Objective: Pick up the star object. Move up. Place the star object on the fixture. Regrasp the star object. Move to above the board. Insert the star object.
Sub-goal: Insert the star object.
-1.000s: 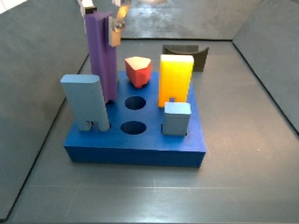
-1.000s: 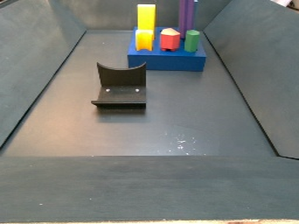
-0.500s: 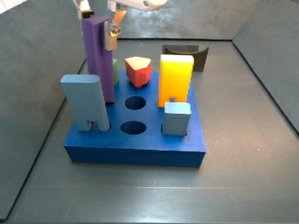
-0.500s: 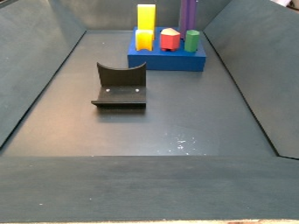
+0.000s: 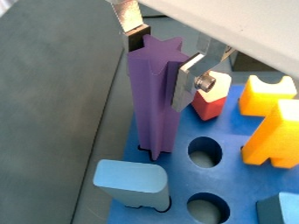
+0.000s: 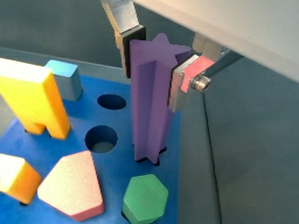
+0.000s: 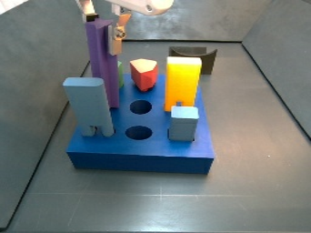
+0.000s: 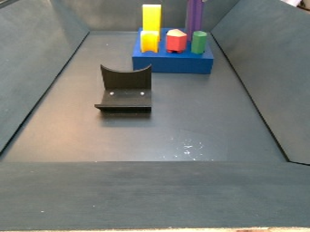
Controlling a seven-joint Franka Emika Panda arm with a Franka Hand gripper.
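Both wrist views show the gripper [image 5: 163,48] straddling the upper end of the star object [image 5: 155,105], with the silver finger plates on opposite sides of the purple prism. No gap appears to remain between the plates and the star's faces, so the fingers are judged closed and still clamped. The star object [image 6: 153,101] stands upright with its lower end at the mouth of a star-shaped hole of the board [image 6: 35,144], next to two open round holes. In a side view the gripper [image 7: 102,14] is seen at the top of the tall prism [image 7: 102,68], at the board's [image 7: 140,155] back left corner behind a light blue block [image 7: 86,105].

The insertion is judged only just begun. For the release to be done well, the fingers should be opened evenly and withdrawn straight up, so the prism is not dragged or tilted. The fixture [image 8: 123,89] sits well apart on the floor, unoccupied.
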